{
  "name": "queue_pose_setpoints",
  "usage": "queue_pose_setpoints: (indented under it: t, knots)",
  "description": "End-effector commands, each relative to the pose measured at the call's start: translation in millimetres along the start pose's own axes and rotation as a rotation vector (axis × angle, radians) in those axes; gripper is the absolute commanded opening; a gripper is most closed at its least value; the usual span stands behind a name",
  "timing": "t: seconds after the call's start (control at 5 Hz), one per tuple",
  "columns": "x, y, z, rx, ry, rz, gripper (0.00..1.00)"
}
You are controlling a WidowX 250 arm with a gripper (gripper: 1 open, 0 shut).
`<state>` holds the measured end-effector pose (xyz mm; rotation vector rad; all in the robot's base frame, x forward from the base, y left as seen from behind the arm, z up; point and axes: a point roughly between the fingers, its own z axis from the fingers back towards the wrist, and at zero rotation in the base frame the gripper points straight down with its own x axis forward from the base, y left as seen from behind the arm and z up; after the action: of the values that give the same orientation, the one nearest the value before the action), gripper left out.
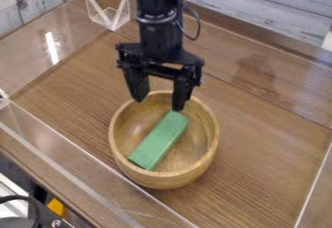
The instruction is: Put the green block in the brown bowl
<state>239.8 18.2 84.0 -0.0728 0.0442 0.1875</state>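
The wood-grain brown table (259,96) fills most of the frame, with a clear plastic wall along its lower-left edge and a pale planked surface across the upper right. A black robot arm (158,9) comes down from the top centre, pointing straight down. At its end the black gripper (158,94) hangs over the far rim of the bowl, its jaws spread wide and holding nothing, with the fingertips clear of what lies below. The round light-brown wooden bowl (197,164), thick-rimmed and shallow, sits in the lower centre of the frame. Inside it lies the flat, elongated bright green block (158,141), resting on the bowl's floor and running diagonally from lower left to upper right, apart from the jaws. A small clear angular stand (111,14) sits at the upper left, behind the arm.
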Motion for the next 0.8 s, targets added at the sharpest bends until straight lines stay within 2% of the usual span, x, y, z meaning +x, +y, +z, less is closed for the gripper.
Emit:
queue_pose_setpoints:
  t: [0.0,0.2,0.4,0.6]
  knots:
    - [17.3,-0.9,18.6,-0.009,-0.097,0.008,1.00]
    - [26.8,-0.6,18.9,-0.013,-0.147,0.000,1.00]
    - [31.4,-1.7,19.6,-0.005,-0.155,-0.017,1.00]
    - [38.4,2.9,30.4,0.007,-0.175,-0.043,1.00]
